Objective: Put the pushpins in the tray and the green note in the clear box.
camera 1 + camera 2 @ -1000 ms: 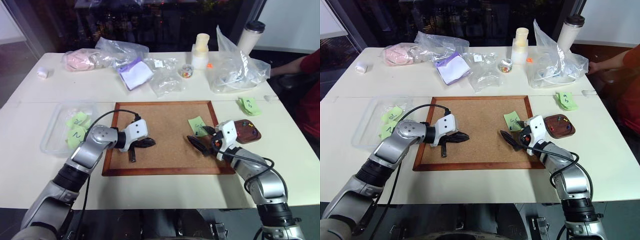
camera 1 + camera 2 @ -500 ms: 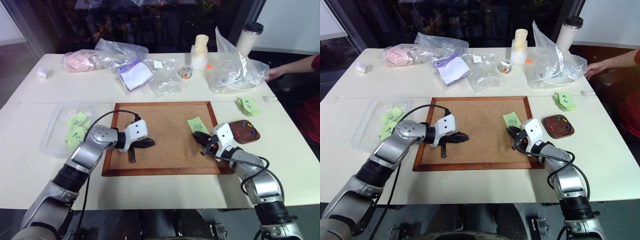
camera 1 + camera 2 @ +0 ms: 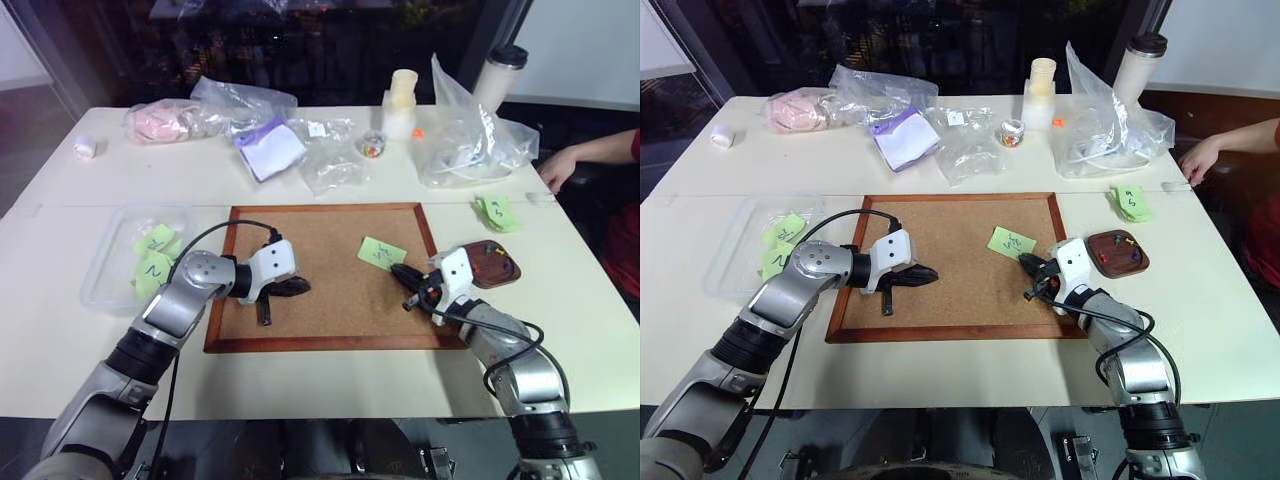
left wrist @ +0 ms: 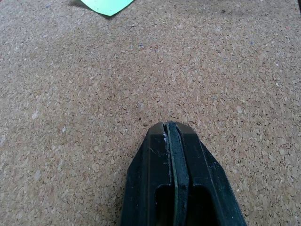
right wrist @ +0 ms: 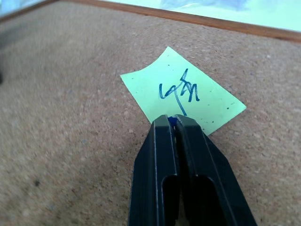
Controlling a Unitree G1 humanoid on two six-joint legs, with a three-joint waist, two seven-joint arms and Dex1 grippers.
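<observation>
The green note (image 3: pixel 382 253) lies loose on the corkboard (image 3: pixel 330 300), its dark marks plain in the right wrist view (image 5: pixel 183 94). My right gripper (image 3: pixel 402 273) is just right of the note, shut, with a tiny blue pushpin (image 5: pixel 172 121) pinched at its tips. The dark brown tray (image 3: pixel 508 278) sits just right of that hand, off the board, with a few pushpins (image 3: pixel 1120 238) in it. My left gripper (image 3: pixel 298 288) rests shut and empty on the cork at the board's left (image 4: pixel 170 126). The clear box (image 3: pixel 100 285) stands at the far left, holding other green notes.
A pad of green notes (image 3: pixel 497 212) lies behind the tray. Clear plastic bags (image 3: pixel 470 140), a small jar (image 3: pixel 373 145), a white bottle (image 3: pixel 402 100) and a cup (image 3: pixel 500 70) crowd the table's far side. A person's hand (image 3: pixel 558 168) rests at the right edge.
My right gripper went from open to shut at the note's edge and holds a blue pin. The note slid left and turned. The person's hand shifted slightly at the right.
</observation>
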